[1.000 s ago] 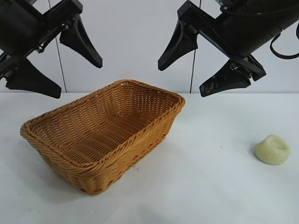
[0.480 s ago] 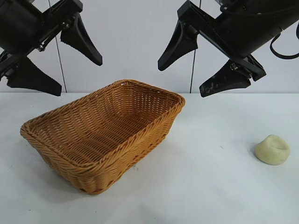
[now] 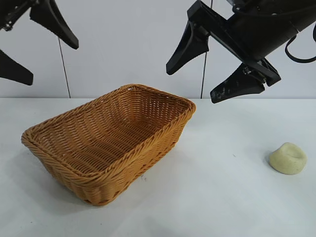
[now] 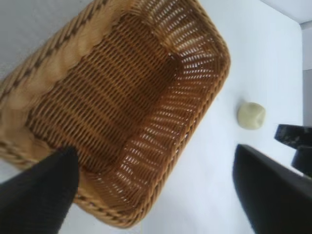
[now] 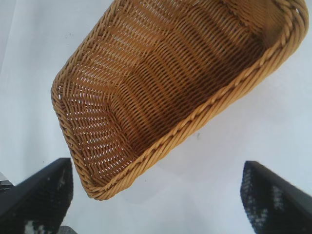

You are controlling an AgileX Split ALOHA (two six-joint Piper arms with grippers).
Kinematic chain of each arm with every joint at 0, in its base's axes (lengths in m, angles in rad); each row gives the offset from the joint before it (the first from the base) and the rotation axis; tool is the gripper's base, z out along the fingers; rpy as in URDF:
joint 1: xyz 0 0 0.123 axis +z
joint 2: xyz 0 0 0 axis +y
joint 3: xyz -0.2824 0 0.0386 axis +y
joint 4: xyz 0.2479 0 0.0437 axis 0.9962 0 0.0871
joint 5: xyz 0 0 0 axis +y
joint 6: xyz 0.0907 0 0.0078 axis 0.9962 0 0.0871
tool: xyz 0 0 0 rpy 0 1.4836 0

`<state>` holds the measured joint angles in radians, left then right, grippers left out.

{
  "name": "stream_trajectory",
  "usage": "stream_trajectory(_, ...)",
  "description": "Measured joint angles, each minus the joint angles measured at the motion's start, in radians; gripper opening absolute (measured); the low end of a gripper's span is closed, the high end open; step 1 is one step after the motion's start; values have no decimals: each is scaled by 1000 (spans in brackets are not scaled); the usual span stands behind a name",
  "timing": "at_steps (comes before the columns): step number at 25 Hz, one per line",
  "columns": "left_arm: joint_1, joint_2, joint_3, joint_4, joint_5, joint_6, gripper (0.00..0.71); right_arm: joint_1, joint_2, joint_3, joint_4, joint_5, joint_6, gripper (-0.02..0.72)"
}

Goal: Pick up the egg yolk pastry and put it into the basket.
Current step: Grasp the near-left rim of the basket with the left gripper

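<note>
**Both grippers empty and raised; pastry untouched on the table**

Right gripper [image 3: 217,68]: jaws spread wide, nothing between them. It hangs in the upper right of the exterior view, above the gap between basket and pastry.

Left gripper [image 3: 42,47]: jaws likewise wide apart and empty, at the upper left edge of the exterior view, partly cut off by the frame.

Egg yolk pastry [image 3: 288,158]: rests on the white table [image 3: 222,197] at the right edge of the exterior view, dented face up, well apart from the basket [image 3: 106,143]. The basket stands left of centre and holds nothing. The left wrist view shows the pastry [image 4: 251,115] beyond the basket's far corner.

Risks, as judged: the pastry looks soft, so a hard closure could crush or deform it. It sits near the frame's right margin, so a descent off its centre could nudge it aside instead of straddling it. A low carry could catch the basket's braided rim.

Change from the earlier frames: the left gripper has risen and withdrawn toward the upper left corner; it previously hung lower, just above the basket's left end. The right gripper, basket and pastry are unmoved.
</note>
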<state>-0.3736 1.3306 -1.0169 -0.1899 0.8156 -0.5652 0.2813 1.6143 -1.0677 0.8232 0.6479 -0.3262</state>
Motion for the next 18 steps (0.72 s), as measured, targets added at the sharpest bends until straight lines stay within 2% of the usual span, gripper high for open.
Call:
stream_trajectory(3, -65, 0, 33, 133, 4, -239, 663, 0, 0, 0, 2, 0, 0, 642)
stream_trajectory(7, -57, 7, 76, 190, -37, -451, 663, 0, 0, 0, 7, 0, 0, 642)
stream_trajectory(12, -18, 82, 76, 110, -85, -489, 663, 0, 0, 0, 7, 0, 0, 642)
stream_trajectory(18, -15, 207, 76, 51, -153, -483, 663, 0, 0, 0, 7, 0, 0, 642)
